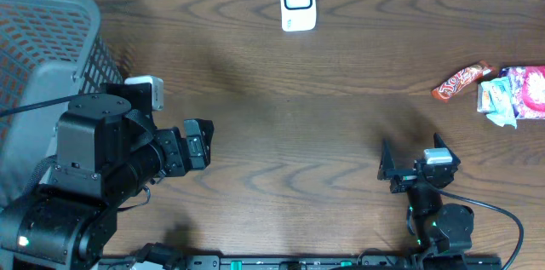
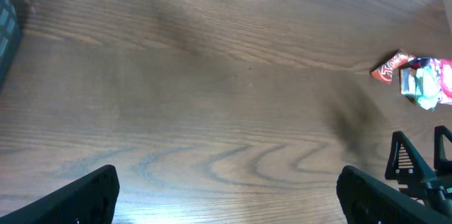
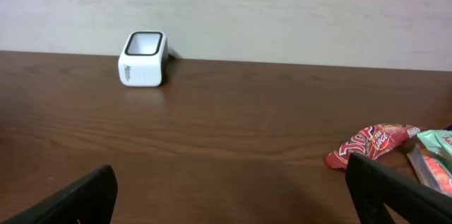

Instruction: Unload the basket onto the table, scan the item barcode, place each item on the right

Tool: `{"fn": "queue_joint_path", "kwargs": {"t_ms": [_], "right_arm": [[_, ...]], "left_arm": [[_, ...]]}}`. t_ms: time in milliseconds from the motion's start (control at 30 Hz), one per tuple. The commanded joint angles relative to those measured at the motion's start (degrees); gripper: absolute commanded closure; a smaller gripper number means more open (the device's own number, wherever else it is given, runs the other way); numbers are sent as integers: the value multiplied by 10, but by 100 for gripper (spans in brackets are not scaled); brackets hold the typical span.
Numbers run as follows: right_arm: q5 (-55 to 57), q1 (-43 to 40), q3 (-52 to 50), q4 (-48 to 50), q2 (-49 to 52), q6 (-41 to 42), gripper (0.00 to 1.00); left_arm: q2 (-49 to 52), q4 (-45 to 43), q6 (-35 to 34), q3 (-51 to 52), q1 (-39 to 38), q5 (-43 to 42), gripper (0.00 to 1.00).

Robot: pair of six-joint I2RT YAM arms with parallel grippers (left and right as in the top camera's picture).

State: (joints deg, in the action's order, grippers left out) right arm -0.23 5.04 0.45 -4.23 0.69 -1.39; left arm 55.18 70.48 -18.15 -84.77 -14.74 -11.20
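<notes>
The task is not started: left gripper (image 1: 203,144) and right gripper (image 1: 417,161) stand wide and empty, snacks (image 1: 502,91) untouched at the desk's (image 1: 324,134) right edge.

Black left arm (image 1: 98,157), right arm (image 1: 441,219); white wrist modules (image 1: 145,91).

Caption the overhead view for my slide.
Left hand and right hand open, empty; scanner at the table's far edge, snack packets right, basket left.

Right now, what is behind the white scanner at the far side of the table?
Only a plain pale wall shows behind the scanner, which stands near the far edge of the table. Its body hides its back face and the bit of table just behind it.
</notes>
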Motion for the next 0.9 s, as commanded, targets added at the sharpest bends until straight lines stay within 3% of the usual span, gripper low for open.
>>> {"fn": "queue_joint_path", "kwargs": {"t_ms": [0, 867], "right_arm": [[2, -2, -1, -4, -4, 11, 1], [-8, -1, -1, -1, -3, 11, 1]], "left_arm": [[-2, 0, 1, -2, -1, 5, 2], [-2, 0, 1, -2, -1, 5, 2]]}}
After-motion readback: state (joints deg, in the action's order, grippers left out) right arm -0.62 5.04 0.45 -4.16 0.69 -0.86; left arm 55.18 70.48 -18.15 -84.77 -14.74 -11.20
